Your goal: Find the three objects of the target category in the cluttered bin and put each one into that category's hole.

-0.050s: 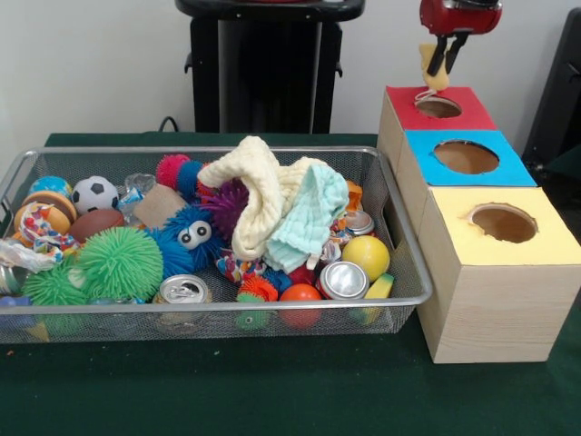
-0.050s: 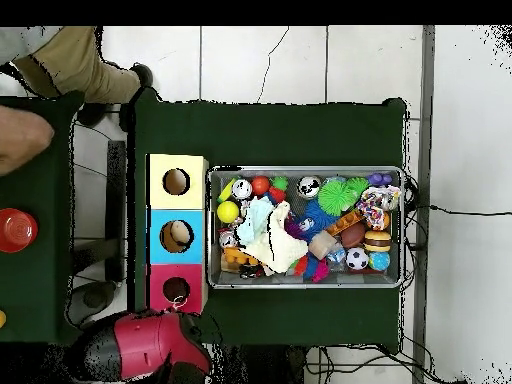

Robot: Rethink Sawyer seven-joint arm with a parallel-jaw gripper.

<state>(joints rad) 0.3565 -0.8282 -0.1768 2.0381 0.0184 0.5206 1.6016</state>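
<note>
green table (image 1: 272, 400) carries the wire bin (image 1: 218, 304); beyond, the hand (image 1: 439, 69) grips a pale yellow piece (image 1: 432, 73) right above the red box's hole (image 1: 438, 107), seemingly for dropping in.

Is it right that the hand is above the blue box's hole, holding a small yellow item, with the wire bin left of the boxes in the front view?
Not quite. The front view shows the hand above the red box, not the blue box. The rest stands: it holds a small yellow item, and the wire bin sits left of the boxes.
</note>
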